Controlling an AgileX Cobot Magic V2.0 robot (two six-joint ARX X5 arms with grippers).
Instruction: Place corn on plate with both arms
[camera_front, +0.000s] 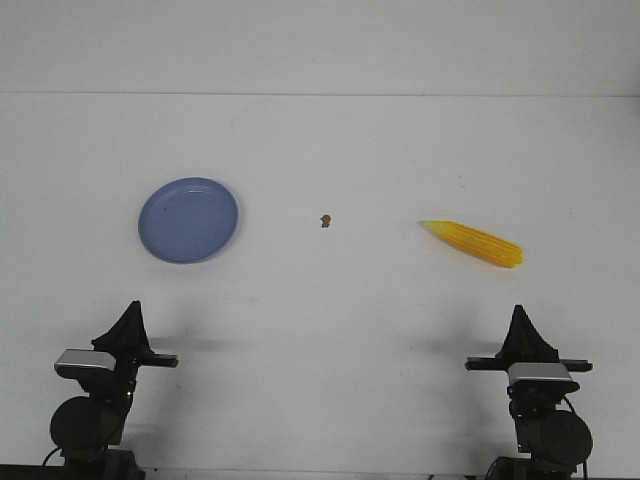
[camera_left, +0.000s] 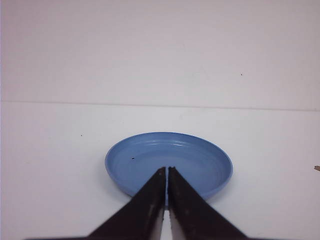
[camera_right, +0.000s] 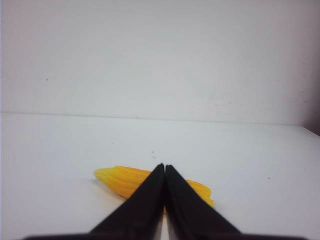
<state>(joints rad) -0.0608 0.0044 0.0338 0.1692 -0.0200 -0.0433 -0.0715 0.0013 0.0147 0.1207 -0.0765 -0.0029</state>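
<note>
The yellow corn (camera_front: 477, 243) lies on the white table at the right, its pointed end toward the middle. It also shows in the right wrist view (camera_right: 125, 180), beyond the fingertips. The blue plate (camera_front: 188, 219) sits empty at the left and shows in the left wrist view (camera_left: 150, 155). My left gripper (camera_front: 130, 318) is shut and empty near the front edge, short of the plate; in its own view the gripper (camera_left: 166, 170) is closed. My right gripper (camera_front: 519, 322) is shut and empty, short of the corn; in its own view the gripper (camera_right: 164, 166) is closed.
A tiny brown speck (camera_front: 325, 220) lies on the table between plate and corn. The table's far edge meets a white wall (camera_front: 320, 45).
</note>
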